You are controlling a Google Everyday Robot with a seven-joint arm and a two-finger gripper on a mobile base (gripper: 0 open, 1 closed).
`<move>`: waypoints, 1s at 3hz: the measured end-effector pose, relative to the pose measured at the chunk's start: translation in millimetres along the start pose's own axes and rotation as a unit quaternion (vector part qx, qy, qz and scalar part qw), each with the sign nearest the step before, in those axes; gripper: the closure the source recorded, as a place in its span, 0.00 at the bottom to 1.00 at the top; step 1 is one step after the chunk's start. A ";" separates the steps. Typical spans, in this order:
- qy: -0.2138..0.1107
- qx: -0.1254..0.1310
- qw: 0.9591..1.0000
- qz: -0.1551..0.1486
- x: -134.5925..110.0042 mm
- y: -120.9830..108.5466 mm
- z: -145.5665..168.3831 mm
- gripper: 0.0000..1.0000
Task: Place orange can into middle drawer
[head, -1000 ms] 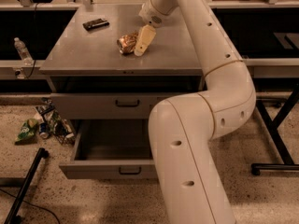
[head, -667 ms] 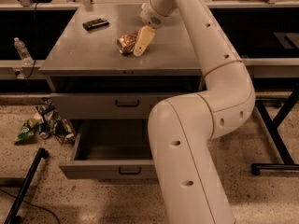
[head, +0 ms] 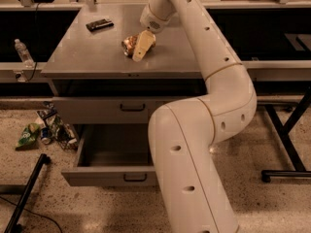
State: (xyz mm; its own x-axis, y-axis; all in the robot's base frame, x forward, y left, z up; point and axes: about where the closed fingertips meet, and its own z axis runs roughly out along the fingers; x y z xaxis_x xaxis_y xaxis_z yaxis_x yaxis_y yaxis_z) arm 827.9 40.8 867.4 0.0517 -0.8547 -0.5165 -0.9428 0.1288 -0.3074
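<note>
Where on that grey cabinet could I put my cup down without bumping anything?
The front left of the cabinet top, between the flat black object and the front edge, is bare; the open middle drawer looks bare too. It is crowded mid-top, where the gripper sits at the orange can.

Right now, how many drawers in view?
2. Upper drawer shut under the tabletop; lower drawer pulled open beneath it. The arm may hide others. Gripper is at the can on the tabletop.
</note>
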 end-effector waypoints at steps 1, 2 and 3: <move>-0.006 -0.007 1.000 -0.004 -8.5 3.0 12.1 0.00; -0.011 -0.011 1.000 -0.014 -12.2 4.5 16.0 0.18; -0.015 -0.020 0.999 -0.026 -13.6 9.1 22.3 0.41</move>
State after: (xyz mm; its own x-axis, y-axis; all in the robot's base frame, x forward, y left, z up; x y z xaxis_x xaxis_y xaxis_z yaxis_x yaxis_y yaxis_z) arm 826.0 64.7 853.8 0.1112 -0.8438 -0.5251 -0.9511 0.0628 -0.3023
